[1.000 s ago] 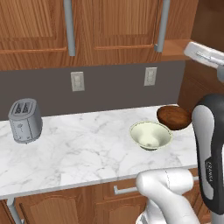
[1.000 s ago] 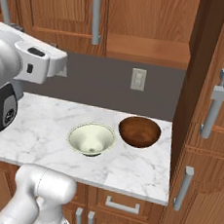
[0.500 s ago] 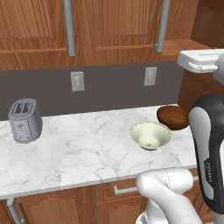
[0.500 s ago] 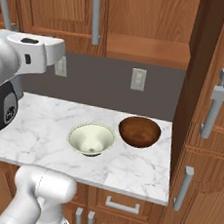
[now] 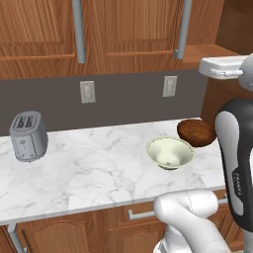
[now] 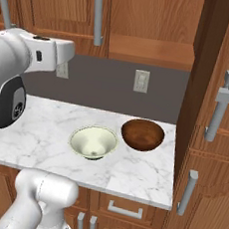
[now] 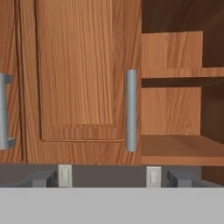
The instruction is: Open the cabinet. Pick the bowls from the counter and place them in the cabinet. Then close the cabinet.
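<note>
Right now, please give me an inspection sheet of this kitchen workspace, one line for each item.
Surface: white marble counter, nothing spilled.
Job's things: cream bowl and brown bowl side by side on the counter; cabinet is shut, with a bare doorless shelf beside it.
Clutter: toaster at the counter's left end.
Grippers: gripper open, holding nothing, facing the cabinet.
Cables: nothing seen.
Surroundings: wall outlets, lower drawers.

The white arm is raised high; its gripper points level, jaws spread wide and holding nothing.
</note>
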You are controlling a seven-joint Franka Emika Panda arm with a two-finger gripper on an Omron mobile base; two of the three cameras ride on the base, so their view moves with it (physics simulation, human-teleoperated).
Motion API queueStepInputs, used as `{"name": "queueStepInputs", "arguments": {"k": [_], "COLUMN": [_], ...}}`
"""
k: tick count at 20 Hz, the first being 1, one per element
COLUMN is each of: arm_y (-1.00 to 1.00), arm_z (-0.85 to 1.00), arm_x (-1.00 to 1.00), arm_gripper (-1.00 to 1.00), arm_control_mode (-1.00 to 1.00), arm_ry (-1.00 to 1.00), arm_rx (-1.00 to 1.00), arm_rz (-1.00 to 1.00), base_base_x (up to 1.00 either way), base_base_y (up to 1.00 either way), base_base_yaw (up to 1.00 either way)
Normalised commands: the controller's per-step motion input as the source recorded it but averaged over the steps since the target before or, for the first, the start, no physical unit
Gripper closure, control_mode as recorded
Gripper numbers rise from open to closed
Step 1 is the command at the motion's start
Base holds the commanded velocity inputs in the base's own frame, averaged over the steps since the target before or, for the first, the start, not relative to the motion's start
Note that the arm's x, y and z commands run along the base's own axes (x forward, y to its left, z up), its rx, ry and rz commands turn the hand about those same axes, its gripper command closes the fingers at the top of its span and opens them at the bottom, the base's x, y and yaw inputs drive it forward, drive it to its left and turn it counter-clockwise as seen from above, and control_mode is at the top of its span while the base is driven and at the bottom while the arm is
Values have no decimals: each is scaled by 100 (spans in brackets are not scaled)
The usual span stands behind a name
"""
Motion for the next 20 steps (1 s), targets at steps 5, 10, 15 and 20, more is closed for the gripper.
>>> {"name": "queueStepInputs", "arguments": {"k": [5,10,15,20], "arm_y": [0,0,-7,-10], "arm_z": [-17,-34,-25,-2], "arm_x": [32,40,40,52], "arm_gripper": [-100,-100,-100,-100], "arm_control_mode": [-100,-100,-100,-100], "arm_ry": [0,-14,-17,-8], "arm_rx": [-1,-1,0,0], "arm_rz": [0,0,0,0], "base_base_x": [0,0,0,0], "base_base_y": [0,0,0,0], "base_base_yaw": [0,0,0,0]}}
